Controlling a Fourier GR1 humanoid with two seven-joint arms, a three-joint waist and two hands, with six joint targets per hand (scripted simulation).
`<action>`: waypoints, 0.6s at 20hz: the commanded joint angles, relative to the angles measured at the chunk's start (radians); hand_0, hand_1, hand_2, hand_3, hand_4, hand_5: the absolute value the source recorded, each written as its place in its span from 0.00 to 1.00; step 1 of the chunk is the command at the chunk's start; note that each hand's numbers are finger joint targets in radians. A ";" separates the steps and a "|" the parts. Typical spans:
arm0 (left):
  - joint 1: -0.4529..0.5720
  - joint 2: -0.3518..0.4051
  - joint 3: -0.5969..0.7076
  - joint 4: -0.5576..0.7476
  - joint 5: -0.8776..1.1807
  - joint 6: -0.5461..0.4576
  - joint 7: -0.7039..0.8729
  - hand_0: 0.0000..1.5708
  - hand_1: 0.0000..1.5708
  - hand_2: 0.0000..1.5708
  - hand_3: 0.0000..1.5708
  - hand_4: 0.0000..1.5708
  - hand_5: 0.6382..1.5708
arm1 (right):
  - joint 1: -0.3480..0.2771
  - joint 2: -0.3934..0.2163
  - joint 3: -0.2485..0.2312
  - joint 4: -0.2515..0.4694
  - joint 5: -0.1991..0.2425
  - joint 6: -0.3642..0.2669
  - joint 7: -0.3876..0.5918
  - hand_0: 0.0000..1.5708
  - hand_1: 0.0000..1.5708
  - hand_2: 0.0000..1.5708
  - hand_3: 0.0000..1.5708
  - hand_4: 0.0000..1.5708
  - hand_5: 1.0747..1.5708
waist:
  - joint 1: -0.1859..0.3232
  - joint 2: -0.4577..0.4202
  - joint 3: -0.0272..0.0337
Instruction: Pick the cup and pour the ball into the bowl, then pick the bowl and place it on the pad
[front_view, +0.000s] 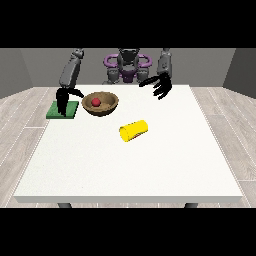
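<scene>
Fingers of the hand at the view's left (62, 102) are seen pointing down, straight, over the green pad (63, 110). Just beside it, the brown bowl (100, 104) with the red ball (96, 102) is found on the white table (150, 170); the yellow cup (134, 130) is lying on its side nearer the camera. The hand at the view's right (161, 86) is held spread and raised, well apart from the cup.

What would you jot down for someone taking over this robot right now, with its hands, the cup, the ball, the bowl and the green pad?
Hand at the view's left: fingers hanging down over the green pad, holding nothing.
Hand at the view's right: open, raised above the table's far edge.
Yellow cup: on its side mid-table, empty as far as shows.
Red ball: in the wooden bowl.
Done: the pour.
Left: lift the bowl, which stands on the table beside the pad, and set it on the pad.
</scene>
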 joint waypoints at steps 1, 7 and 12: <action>0.127 -0.003 0.016 0.070 0.123 -0.017 -0.120 0.00 0.00 0.00 0.00 0.00 0.95 | 0.035 0.026 0.051 -0.031 0.025 0.002 0.054 0.00 0.00 0.00 0.00 0.12 0.95 | -0.053 -0.067 0.0014; 0.092 -0.002 0.030 0.128 0.113 0.001 -0.092 0.00 0.00 0.00 0.00 0.00 0.96 | 0.021 0.094 0.103 -0.007 0.050 -0.041 0.097 0.00 0.00 0.00 0.00 0.02 0.94 | -0.081 -0.130 0.0026; 0.041 0.011 0.003 0.007 0.108 -0.064 -0.036 0.00 0.00 0.00 0.00 0.00 0.98 | 0.013 0.058 0.037 0.130 0.027 0.001 -0.076 0.00 0.00 0.00 0.00 0.16 0.96 | -0.001 -0.042 0.0036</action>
